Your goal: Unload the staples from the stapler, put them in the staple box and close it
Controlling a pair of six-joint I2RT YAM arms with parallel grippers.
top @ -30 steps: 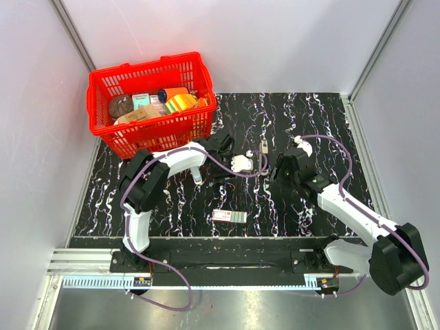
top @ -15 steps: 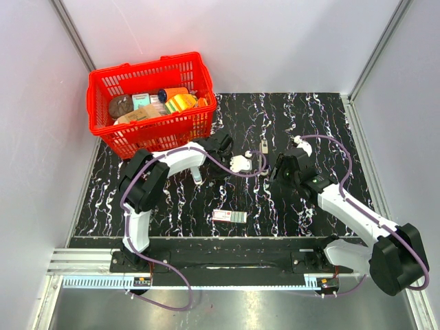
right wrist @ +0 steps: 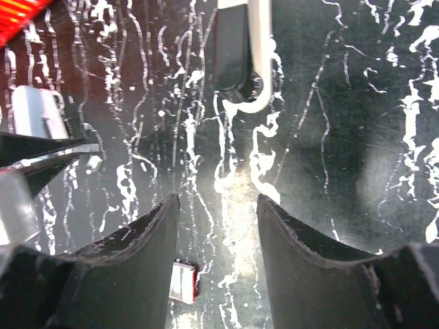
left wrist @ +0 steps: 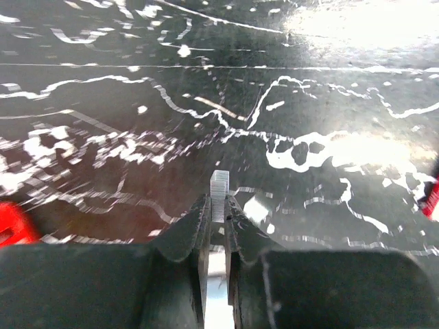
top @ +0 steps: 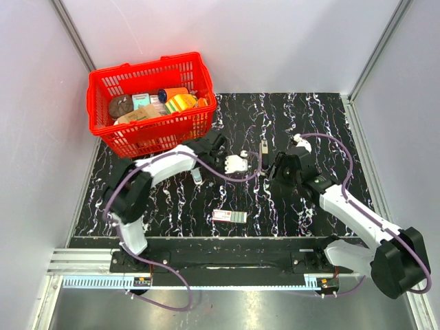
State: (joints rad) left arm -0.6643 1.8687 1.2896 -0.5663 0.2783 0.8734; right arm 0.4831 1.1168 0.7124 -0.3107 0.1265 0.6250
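The stapler (top: 263, 146) lies on the black marbled table, small and slim. In the right wrist view its pale top and black body (right wrist: 240, 55) lie ahead of the jaws. My left gripper (top: 247, 163) is just left of the stapler. It is shut on a short silver strip of staples (left wrist: 219, 193) that sticks out beyond the fingertips, above the table. My right gripper (top: 274, 168) is open and empty, just below and right of the stapler. The left gripper's fingertips (right wrist: 75, 147) show at the left of the right wrist view.
A red basket (top: 103, 134) holding several items stands at the back left. A flat white-and-red little box (top: 229, 216) lies near the front edge and shows between the right fingers (right wrist: 184, 282). Grey walls close in the table's sides.
My left arm has swung its elbow down and left, and the left gripper has drawn slightly left, away from the stapler. The right gripper has edged a little toward the stapler.
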